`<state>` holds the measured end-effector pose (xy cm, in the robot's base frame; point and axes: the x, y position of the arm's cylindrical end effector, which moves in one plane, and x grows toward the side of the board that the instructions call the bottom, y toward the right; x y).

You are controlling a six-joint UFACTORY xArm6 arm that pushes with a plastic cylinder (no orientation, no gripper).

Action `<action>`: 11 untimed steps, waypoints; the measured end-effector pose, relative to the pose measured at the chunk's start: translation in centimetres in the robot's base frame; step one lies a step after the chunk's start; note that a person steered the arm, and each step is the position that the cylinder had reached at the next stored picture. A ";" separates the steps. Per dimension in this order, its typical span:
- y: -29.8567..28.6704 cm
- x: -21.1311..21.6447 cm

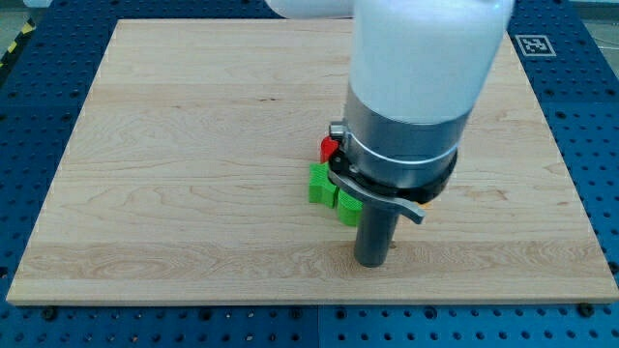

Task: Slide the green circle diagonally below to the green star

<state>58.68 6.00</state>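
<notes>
Green circle (pixel 349 206), partly hidden, sits above my tip (pixel 372 262) in the view, slightly left, touching the green star (pixel 320 184); the rod has no jaws. Positioning step; next, push it diagonally down.

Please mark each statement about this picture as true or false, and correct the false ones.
1. A green block lies at the view's left of the arm's body. True.
2. A red block shows just above the green pieces. True; only a small part is seen, the arm hides the rest.
3. The blocks sit near the board's top left corner. False: they are near the middle, toward the view's right.
4. My tip stands at the view's top of the green blocks. False: it is below them and slightly right.
5. The wooden board rests on a blue perforated surface. True.
</notes>
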 end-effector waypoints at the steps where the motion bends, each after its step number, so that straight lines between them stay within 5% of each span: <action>1: 1.5 0.0; 2: 4.1 -0.2; 4: 0.0 -5.0; 11: -1.7 -6.4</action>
